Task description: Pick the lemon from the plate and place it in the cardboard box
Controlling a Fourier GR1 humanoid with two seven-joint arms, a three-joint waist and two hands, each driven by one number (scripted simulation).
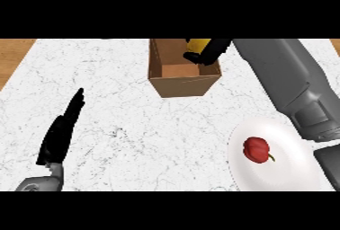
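the right hand (211, 50) hangs over the cardboard box (185, 85), fingers curled round the lemon (196, 44), apparently so that it lands inside once released. the left hand (61, 134) rests open, lower left. a red fruit (256, 149) lies on the plate (292, 168).

We count one cardboard box (184, 85), one lemon (197, 45) above the box, one white plate (292, 175) right of the box, one red pepper (256, 149) on it, two hands, left hand (61, 134), right hand (209, 51).
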